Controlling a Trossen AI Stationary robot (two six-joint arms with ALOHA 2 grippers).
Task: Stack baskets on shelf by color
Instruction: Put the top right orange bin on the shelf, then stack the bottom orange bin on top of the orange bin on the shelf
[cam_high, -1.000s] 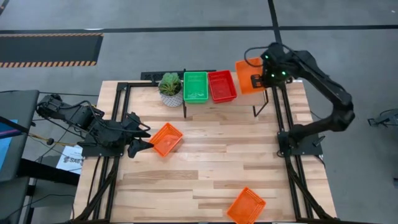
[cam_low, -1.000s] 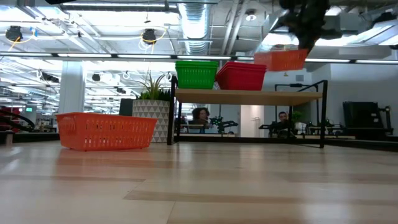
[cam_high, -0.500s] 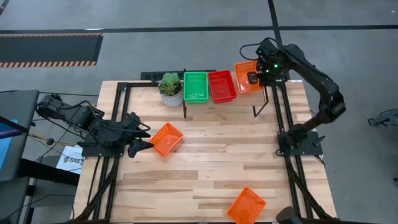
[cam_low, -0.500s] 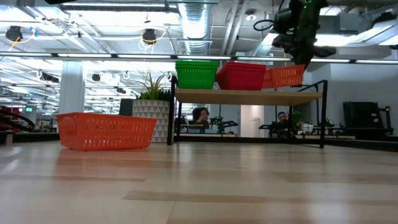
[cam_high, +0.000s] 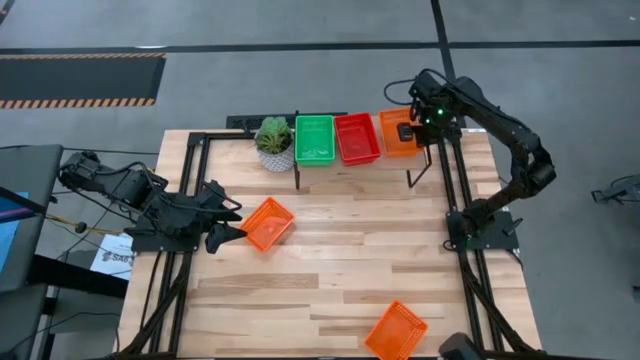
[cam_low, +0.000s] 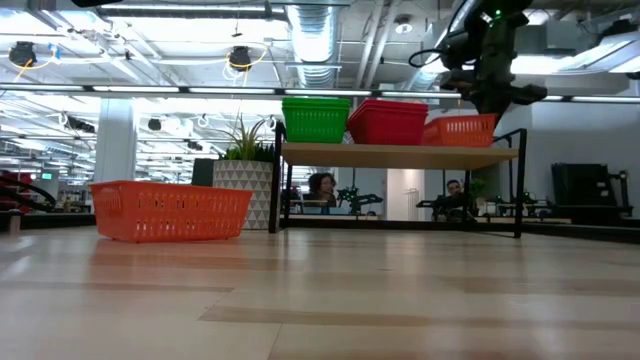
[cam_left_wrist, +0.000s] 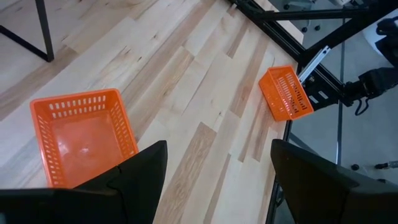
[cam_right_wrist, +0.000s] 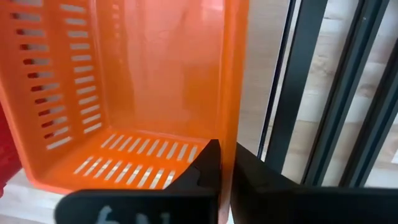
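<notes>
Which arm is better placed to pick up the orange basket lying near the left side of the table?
Probably the left. The left gripper sits open right beside that orange basket, while the right gripper is far off at the shelf, shut on another orange basket.

The light wood table (cam_high: 340, 260) carries a small raised shelf (cam_high: 360, 166) at its far edge, a potted plant (cam_high: 274, 143) just beside the shelf's left end, one orange basket (cam_high: 268, 222) near the left edge and another orange basket (cam_high: 396, 330) at the near edge. On the shelf sit a green basket (cam_high: 314, 139), a red basket (cam_high: 356, 137) and a third orange basket (cam_high: 396, 133), side by side.
</notes>
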